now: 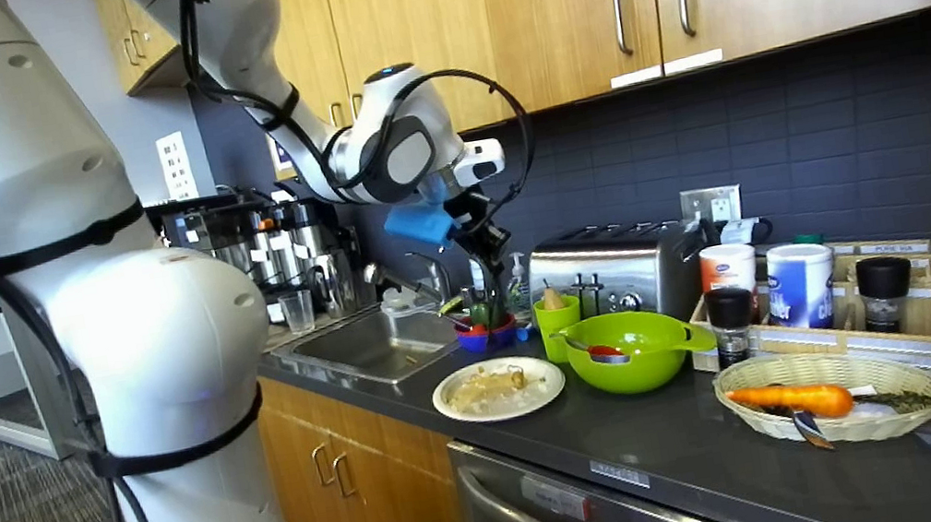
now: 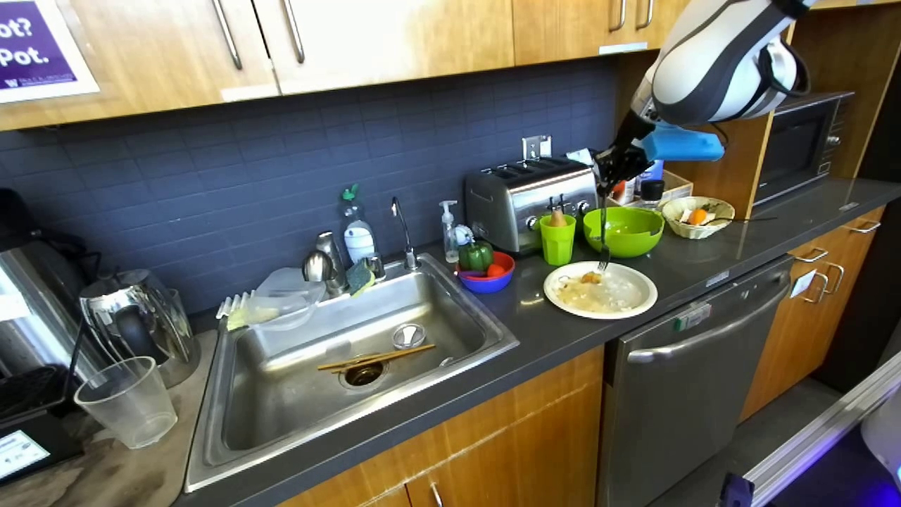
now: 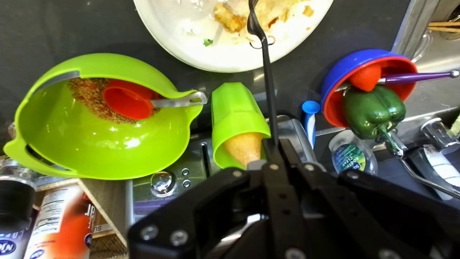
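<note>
- Your gripper has its jaws narrow, pinching the fork near the end of its handle.
- Fork hangs tines-down over the plate, toward the plate's toaster side; tips just beside the food chunk on the plate. Can't tell if the tips touch anything.
- I'd line the tips up over the plate first, then lower slowly. Wrist view crops the tines, so judge height from outside.
- Held that far up the handle, the fork probably pivots in the jaws under side load. Mostly vertical, small moves look safer.
- Go light on pressure: plate could slide on the tabletop.
- Mind clearance: green cup and green bowl sit just behind the plate, toaster behind them; blue bowl is off the plate's sink side.
- Pose: arm comes down from high, wrist above and behind the plate, jaws aimed down, fork near vertical. Blue block juts from the wrist, well above the plate.
</note>
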`<state>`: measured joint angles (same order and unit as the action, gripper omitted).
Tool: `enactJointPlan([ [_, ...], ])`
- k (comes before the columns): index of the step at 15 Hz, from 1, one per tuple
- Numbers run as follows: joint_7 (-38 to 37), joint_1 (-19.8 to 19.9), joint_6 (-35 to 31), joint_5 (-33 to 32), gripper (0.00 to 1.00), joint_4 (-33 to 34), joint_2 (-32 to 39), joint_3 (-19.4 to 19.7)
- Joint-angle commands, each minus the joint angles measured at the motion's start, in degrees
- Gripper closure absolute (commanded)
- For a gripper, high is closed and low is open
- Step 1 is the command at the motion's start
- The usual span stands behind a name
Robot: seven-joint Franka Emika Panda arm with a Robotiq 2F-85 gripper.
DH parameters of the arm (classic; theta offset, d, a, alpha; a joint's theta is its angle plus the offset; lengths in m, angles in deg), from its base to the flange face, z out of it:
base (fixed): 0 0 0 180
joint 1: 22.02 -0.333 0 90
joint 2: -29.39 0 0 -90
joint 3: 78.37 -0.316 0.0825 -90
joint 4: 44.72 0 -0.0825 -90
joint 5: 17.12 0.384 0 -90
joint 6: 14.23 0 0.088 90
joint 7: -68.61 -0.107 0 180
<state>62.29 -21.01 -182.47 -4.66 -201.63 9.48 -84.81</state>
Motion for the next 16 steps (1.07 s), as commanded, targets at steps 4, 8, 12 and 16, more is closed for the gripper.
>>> enactJointPlan([
  [4,-2.09,-0.79,0.49,-1.18,0.99,1.83,2.43,1.77],
  [8,-2.24,-0.93,0.15,-0.89,0.99,3.08,3.56,2.50],
  [12,-2.37,-1.28,0.23,-0.68,0.99,4.54,5.07,2.86],
  [16,-2.66,-0.69,-0.28,-1.13,0.99,4.98,6.22,2.92],
])
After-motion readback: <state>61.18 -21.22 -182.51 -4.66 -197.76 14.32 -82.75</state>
